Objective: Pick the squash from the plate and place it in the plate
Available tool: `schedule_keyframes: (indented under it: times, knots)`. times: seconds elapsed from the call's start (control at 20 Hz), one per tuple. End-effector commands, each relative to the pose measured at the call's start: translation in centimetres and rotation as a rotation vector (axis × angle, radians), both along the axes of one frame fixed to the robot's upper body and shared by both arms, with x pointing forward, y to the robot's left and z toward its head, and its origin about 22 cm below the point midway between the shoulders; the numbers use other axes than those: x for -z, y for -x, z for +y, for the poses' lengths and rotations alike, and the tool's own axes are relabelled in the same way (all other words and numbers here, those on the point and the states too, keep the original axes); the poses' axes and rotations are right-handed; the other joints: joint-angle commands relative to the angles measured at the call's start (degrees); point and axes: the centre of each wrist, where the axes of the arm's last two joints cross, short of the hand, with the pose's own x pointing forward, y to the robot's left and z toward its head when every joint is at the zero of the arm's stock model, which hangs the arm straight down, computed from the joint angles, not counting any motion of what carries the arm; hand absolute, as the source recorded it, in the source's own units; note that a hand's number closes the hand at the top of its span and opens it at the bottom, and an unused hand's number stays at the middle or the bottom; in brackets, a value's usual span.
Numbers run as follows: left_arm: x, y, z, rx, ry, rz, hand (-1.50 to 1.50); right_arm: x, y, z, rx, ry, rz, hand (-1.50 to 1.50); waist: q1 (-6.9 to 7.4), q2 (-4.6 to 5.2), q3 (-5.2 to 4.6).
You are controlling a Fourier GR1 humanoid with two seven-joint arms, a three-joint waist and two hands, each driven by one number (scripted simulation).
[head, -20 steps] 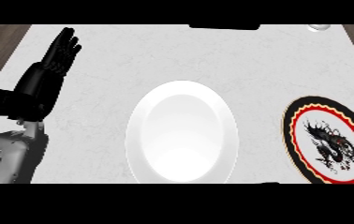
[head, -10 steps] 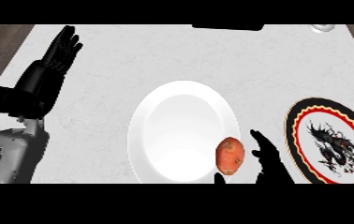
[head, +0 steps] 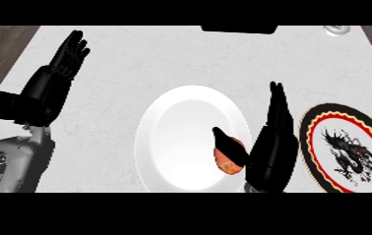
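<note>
An orange squash (head: 228, 162) lies on the white plate (head: 181, 131), near its right rim. My right hand (head: 272, 145) stands just right of it, edge-on, with its fingers straight and pointing away from me. Its thumb (head: 227, 140) reaches left across the top of the squash, so part of the squash is hidden. A black plate (head: 341, 150) with a red and gold rim and a dragon pattern lies at the right edge, with nothing on it. My left hand (head: 54, 81) rests open at the upper left, fingers up.
A black object (head: 240, 29) sits at the counter's far edge, and a small silvery thing (head: 338, 29) at the far right corner. Brown wood (head: 15, 37) shows beyond the counter's left edge.
My right hand has come up from the lower edge with the squash, moved it a little left over the white plate, and its fingers now stretch straight. The left hand has hardly moved.
</note>
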Motion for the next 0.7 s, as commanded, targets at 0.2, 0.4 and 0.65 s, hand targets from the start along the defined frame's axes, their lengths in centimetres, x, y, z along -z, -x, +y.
schedule_keyframes:
  times: [0.2,0.4,0.65]
  knots:
    - [-0.7,-0.3,1.2,-0.031,-0.016,0.016,0.0,0.0,-1.4,0.8,0.127,-0.338,-0.163,-1.5,-2.08,-0.8,-0.01]
    - [-0.4,0.3,1.4,-0.046,-0.003,0.029,0.0,0.0,-0.1,-0.6,0.187,-0.368,-0.215,-1.5,-3.35,-1.26,-0.06]
    - [1.2,0.9,1.6,-0.085,0.0,0.028,0.0,1.1,5.1,-0.8,0.184,-0.393,-0.267,-1.5,-4.65,-1.38,-0.09]
